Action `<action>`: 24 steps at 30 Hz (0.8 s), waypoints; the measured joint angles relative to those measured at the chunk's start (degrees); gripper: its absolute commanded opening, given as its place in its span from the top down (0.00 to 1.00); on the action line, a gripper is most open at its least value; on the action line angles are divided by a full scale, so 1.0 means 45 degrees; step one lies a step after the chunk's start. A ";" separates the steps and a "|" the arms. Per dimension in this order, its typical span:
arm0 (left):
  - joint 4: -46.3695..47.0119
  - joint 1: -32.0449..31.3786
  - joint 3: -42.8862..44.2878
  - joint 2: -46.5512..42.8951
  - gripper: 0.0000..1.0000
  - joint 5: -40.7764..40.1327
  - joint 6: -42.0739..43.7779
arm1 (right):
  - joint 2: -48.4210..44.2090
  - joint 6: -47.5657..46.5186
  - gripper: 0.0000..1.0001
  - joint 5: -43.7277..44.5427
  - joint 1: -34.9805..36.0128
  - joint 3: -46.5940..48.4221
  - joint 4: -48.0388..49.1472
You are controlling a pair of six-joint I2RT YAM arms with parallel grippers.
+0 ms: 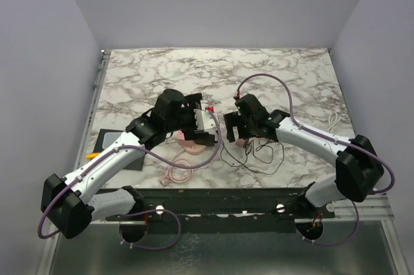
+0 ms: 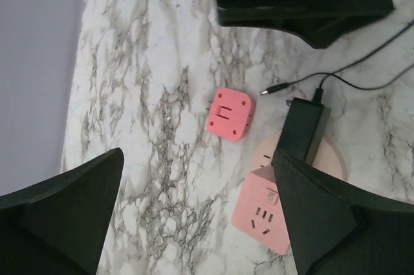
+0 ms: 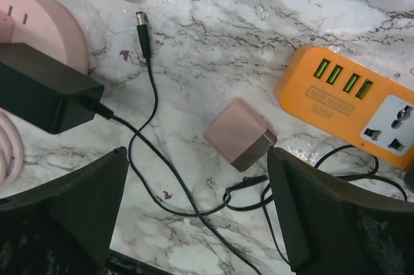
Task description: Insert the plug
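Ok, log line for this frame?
task: insert plug | left gripper: open, empty | right gripper: open, empty, above pink cube charger | black adapter: on round pink socket, seating unclear

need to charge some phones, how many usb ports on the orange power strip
4: green USB ports side by side in one row on the orange power strip, beside its socket. Its other faces are hidden, so there may be more.

A small pink cube (image 3: 239, 134) is seen in the middle, lying on the marble table (image 3: 310, 3). An orange box (image 3: 336, 94) is seen at 3 o'clock and a black block (image 3: 45, 87) at 9 o'clock. A thin wire (image 3: 142, 32) is seen at 11 o'clock. The right gripper (image 3: 197, 155) is held wide apart.
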 measured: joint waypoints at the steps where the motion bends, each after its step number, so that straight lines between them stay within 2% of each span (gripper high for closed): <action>1: 0.0369 0.0282 0.0053 0.0019 0.01 -0.0005 -0.0452 | 0.0189 0.0044 0.07 0.0044 0.0000 0.0000 0.0102; 7: 0.1841 0.1447 0.0675 0.0238 0.01 -0.0019 -0.2667 | 0.1307 -0.0078 0.05 0.0214 -0.0005 -0.0117 0.0646; 12: 0.2346 0.1802 0.1088 0.0646 0.01 0.0000 -0.3852 | 0.1569 -0.0505 0.03 0.0214 0.0000 -0.0389 0.1103; 24: 0.2550 0.1821 0.1360 0.0957 0.01 0.0058 -0.4609 | 0.2161 -0.1001 0.08 -0.0083 0.0000 -0.0918 0.1836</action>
